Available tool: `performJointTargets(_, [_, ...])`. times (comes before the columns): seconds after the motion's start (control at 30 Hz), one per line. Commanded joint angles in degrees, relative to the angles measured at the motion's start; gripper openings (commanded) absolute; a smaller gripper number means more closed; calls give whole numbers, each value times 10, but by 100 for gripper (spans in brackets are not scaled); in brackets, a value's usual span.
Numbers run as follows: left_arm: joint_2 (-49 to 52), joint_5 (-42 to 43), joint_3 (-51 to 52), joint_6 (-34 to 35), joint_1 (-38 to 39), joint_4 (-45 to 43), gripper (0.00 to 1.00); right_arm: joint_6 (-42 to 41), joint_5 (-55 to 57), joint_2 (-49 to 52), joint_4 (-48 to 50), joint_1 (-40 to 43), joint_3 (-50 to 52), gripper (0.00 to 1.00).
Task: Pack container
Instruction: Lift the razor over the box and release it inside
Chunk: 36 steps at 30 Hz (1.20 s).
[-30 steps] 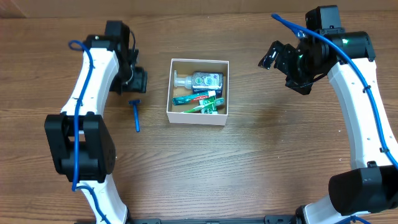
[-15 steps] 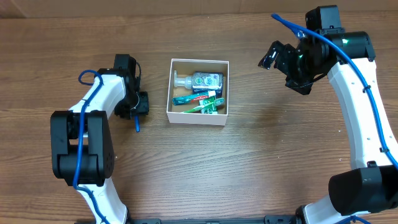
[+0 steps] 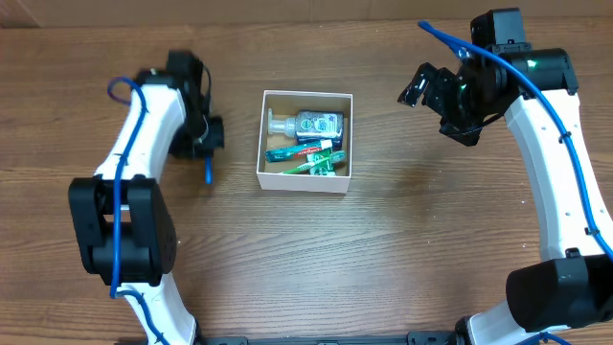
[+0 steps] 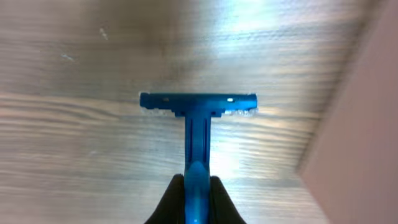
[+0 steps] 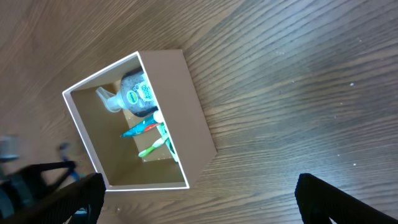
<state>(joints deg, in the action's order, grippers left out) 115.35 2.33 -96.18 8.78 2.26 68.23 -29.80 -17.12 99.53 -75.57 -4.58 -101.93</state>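
Seemingly almost packed, the square white cardboard container with a brown inside sits mid-table and holds a clear pump bottle and green-and-red tubes. Only a blue plastic razor is outside, its handle pinched in the left tool just beside the container's left wall, whose rim it likely must clear. The right tool is spread wide and empty, well apart to the right, with bare wooden table all around.
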Motion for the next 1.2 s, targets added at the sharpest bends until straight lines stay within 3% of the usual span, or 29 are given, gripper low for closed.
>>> performJointTargets(0.0, [-19, 64, -131, -37, 31, 54, 4, -2, 6, -5, 3, 1, -9, 100])
performJointTargets(0.1, [-23, 99, -181, -70, 78, 59, 4, -2, 6, -5, 3, 1, -9, 100])
performJointTargets(0.23, [-22, 52, -166, -157, 169, -14, 6, -2, 6, -5, 3, 1, -8, 100])
performJointTargets(0.33, [-18, -13, -126, -159, 216, -75, 15, -2, 6, -5, 3, 1, -9, 100])
performJointTargets(0.37, [-16, -13, -114, -150, 222, -84, 22, -3, 6, -5, 3, 1, -9, 100])
performJointTargets(0.4, [-14, -13, -107, -133, 223, -88, 43, -2, 6, -5, 3, 1, -9, 100])
performJointTargets(0.43, [-14, -13, -104, -118, 223, -88, 98, -2, 6, -5, 3, 1, -9, 100])
performJointTargets(0.53, [-24, -13, -114, -99, 205, -66, 100, -2, 6, -5, 3, 1, -8, 100])
performJointTargets(0.67, [-64, -33, -197, -87, 156, 31, 100, -2, 6, -5, 3, 1, -9, 100])
performJointTargets(0.8, [-127, -86, -273, -17, 92, 108, 100, -2, 6, -5, 3, 1, -9, 100])
performJointTargets(0.9, [-192, -85, -280, 25, 40, 127, 100, -2, 6, -5, 3, 1, -8, 100])
performJointTargets(1.17, [-240, -85, -279, 24, -1, 160, 100, -2, 6, -10, 3, -1, -9, 100])
